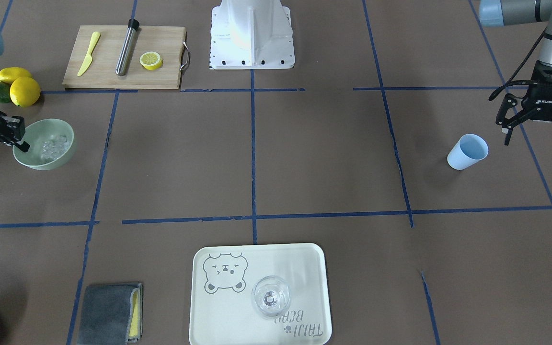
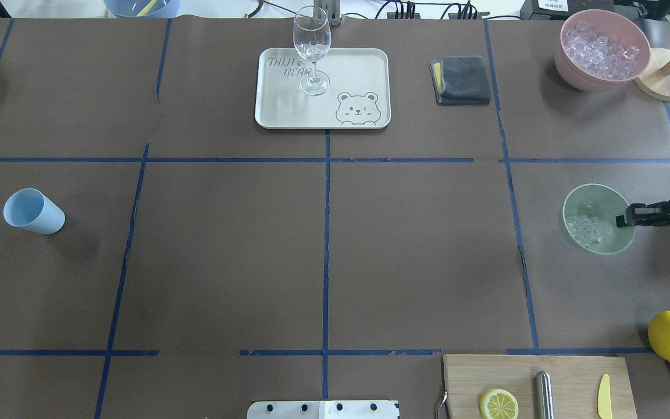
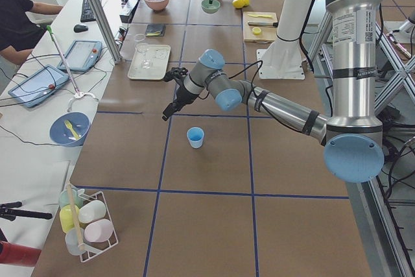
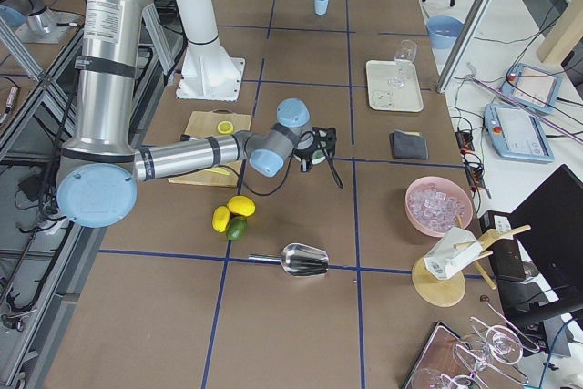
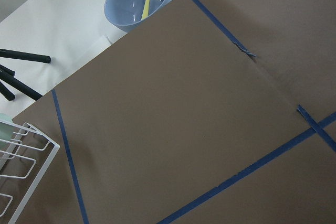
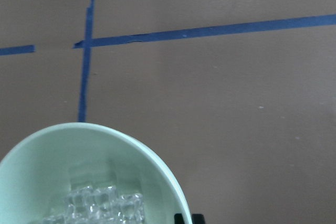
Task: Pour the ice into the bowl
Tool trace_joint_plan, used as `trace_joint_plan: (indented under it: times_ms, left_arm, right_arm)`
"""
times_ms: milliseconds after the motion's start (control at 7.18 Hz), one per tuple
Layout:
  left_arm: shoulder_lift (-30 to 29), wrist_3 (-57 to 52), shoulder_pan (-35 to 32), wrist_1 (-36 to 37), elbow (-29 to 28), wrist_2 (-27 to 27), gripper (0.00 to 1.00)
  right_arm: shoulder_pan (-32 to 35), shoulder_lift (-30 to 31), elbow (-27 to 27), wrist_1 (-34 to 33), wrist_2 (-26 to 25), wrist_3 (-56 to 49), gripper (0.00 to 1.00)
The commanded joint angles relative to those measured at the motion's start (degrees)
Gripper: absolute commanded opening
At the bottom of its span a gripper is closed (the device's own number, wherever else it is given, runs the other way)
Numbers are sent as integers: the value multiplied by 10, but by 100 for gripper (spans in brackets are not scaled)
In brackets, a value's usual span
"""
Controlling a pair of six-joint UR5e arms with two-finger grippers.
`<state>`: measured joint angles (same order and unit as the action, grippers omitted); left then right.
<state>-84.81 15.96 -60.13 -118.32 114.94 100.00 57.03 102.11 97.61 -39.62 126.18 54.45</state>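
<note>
The right gripper's [image 1: 23, 143] fingers [image 1: 15, 135] are almost together. They seem to pinch the rim of the green bowl [image 1: 46, 165] on the side away from the middle of the table. I think it grips there because a thin rim is easy to pinch, and from there it can steady the bowl or tip it. Nothing else is in those fingers.

The ice [image 1: 53, 146] is inside that bowl. It is a little pile of clear, shiny cubes on the bottom, pushed toward one side. The bowl is round, pale green and not shiny, with lots of room left in it. It is held just above the brown table at the robot's right end, near the lemons [image 1: 24, 91] and the wooden board [image 1: 161, 72]. So the pouring looks done to me.

A metal scoop [image 4: 305, 261] lies alone on the table, not far from the pink bowl [image 4: 435, 231] full of icy bits.

Far off at the other end, the left gripper [image 1: 537, 139] hangs over the table with its fingers spread wide, holding nothing. The blue cup [image 1: 467, 152] stands just beside it and looks empty.
</note>
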Motion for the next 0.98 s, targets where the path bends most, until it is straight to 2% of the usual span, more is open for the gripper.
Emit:
trace_joint_plan:
  times_ms: [0,139,279,418,697,836]
  left_arm:
    - [1,-1,-13,-2,-7,18,100]
    - [3,-1,-14,-3,-7,18,100]
    - [3,-1,-15,-3,-9,18,100]
    - [3,-1,-15,-4,-9,18,100]
    - [6,-1,-15,-4,-10,18,100]
    - [7,-2,-20,-3,-11,19,100]
  right_arm:
    - [32,12,-59,19,17,-56,0]
    - [30,8,-61,18,19,-54,0]
    - [30,2,-59,13,22,-53,44]
    - [33,-12,-60,10,35,-53,99]
    - [55,-7,-53,-18,43,-64,100]
    - [61,-6,-56,-29,42,-101,100]
